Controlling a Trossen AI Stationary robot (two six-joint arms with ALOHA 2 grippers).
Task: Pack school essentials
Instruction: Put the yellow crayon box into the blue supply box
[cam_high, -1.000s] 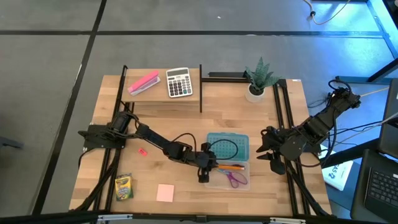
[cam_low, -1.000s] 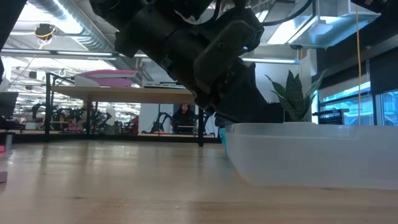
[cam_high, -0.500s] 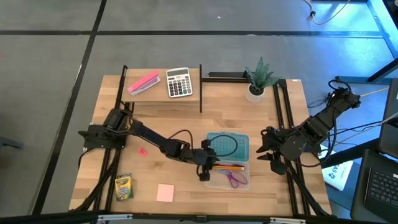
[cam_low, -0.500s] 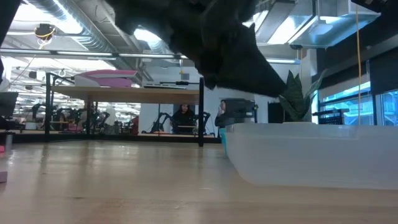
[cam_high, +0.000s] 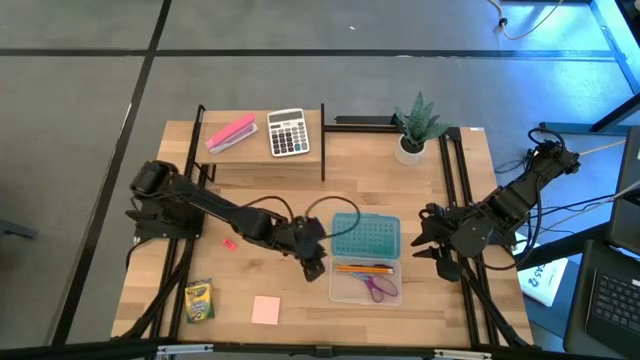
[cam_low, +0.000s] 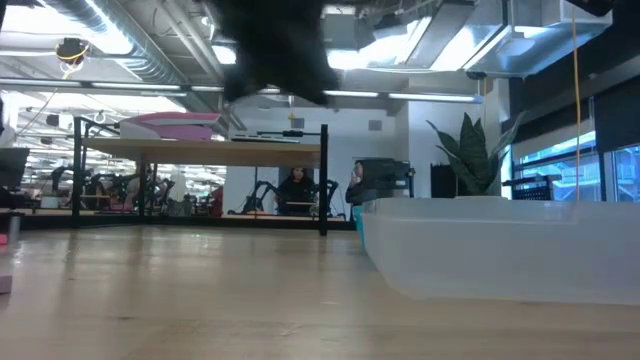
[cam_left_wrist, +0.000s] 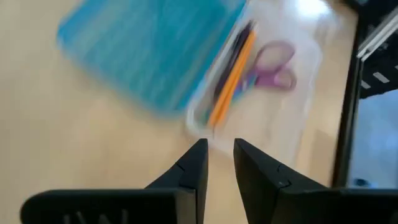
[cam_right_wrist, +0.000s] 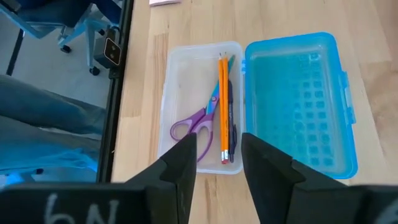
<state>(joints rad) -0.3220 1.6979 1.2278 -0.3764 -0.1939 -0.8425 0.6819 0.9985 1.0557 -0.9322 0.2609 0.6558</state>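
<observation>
High view, front edge first: crayon box (cam_high: 199, 300) and pink notepad (cam_high: 266, 310) flat on table (cam_high: 450, 210), well apart from both pincers. Clear case (cam_high: 364, 280) next, holding purple scissors (cam_high: 379, 290) and orange pencil (cam_high: 364, 268); blue lid (cam_high: 366, 237) swung open behind. Left gripper (cam_high: 313, 266) just beside case's left edge, over bare wood, fingers (cam_left_wrist: 193, 171) parted by a thin gap, nothing between. Tiny red piece (cam_high: 228, 243) beside left arm. Right gripper (cam_high: 427, 241) past case's right side, half open, empty. Farther back: calculator (cam_high: 288, 132), pink block (cam_high: 231, 133), plant (cam_high: 416, 125).
</observation>
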